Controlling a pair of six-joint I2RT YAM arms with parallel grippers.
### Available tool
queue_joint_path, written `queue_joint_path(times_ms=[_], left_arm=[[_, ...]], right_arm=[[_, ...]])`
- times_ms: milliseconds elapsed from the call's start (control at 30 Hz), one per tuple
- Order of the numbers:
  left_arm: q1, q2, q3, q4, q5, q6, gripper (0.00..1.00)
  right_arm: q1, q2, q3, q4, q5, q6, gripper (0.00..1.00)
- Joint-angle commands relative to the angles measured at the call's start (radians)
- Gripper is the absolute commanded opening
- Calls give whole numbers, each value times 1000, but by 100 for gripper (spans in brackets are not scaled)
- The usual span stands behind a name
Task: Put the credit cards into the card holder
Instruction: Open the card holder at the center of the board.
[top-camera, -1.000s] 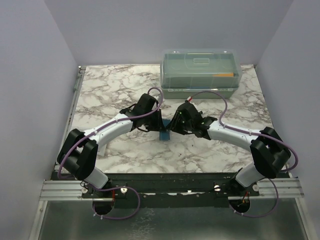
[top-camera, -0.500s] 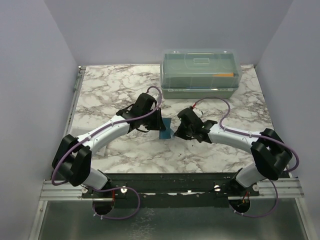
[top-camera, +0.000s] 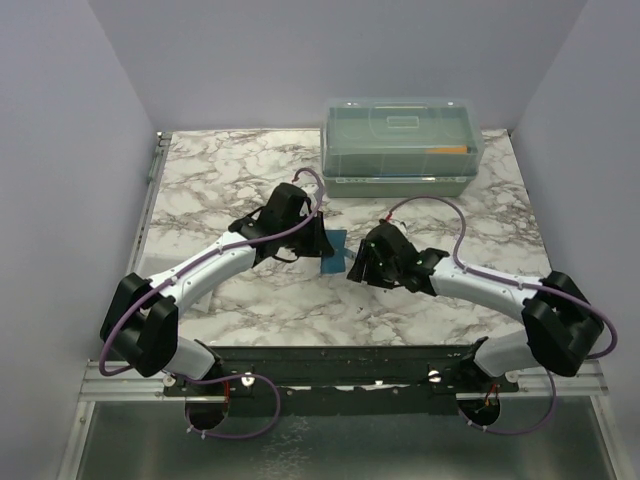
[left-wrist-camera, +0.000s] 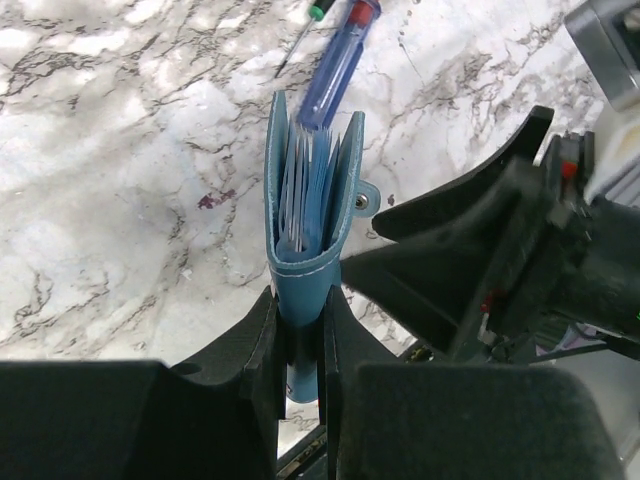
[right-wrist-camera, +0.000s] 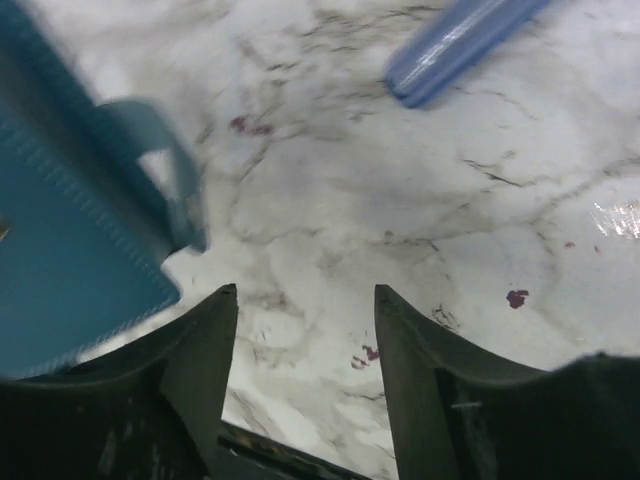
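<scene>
My left gripper (left-wrist-camera: 298, 300) is shut on the lower edge of the teal-blue card holder (left-wrist-camera: 310, 215) and holds it upright above the marble table, its mouth open away from the camera. Thin pale card edges (left-wrist-camera: 300, 185) stand inside the pocket. The snap tab sticks out on the holder's right side. In the top view the left gripper (top-camera: 325, 250) and the holder (top-camera: 333, 253) are at mid-table. My right gripper (right-wrist-camera: 305, 295) is open and empty, just right of the holder (right-wrist-camera: 70, 250). In the top view the right gripper (top-camera: 352, 268) sits beside it.
A blue-handled screwdriver (left-wrist-camera: 340, 60) lies on the marble beyond the holder; it also shows in the right wrist view (right-wrist-camera: 460, 45). A large translucent lidded box (top-camera: 400, 145) stands at the back of the table (top-camera: 220, 170).
My right gripper has drawn back from the card holder, to the right and nearer the front. My left gripper has lifted the holder slightly.
</scene>
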Motion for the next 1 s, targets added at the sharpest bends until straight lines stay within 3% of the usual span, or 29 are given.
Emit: queue_joint_path(times_ms=[0,133,300,433,500,600,667,800,967], left_arm=[[7,7,6,56,104,39,0],[7,17,-6,85,173,44,0],[6,11,-31,106,219,50,0],[5,13,-37,113,242,55,0],[3,23,-38,123,274,55,0],[1,35,-39,130,297,47,0],[2,47,-42,129,289,36,0],[1,111,-19,31,175,7,42],[1,156,30,-76,57,9,71]], right_arm=[[-11,-110,-71,191,-208,-191,67],[-85,-136,-89,263,-287,-203,70],[-146,-128,-77,221,-223,-210,51],[-155,-117,-76,221,-223,-231,44],[-156,-109,-75,226,-222,-237,33],[-155,-101,-66,188,-226,-245,2],[-155,-117,-75,129,-231,-237,0],[-155,-214,-134,121,-318,-220,0],[-155,-217,-150,154,-454,-172,0]])
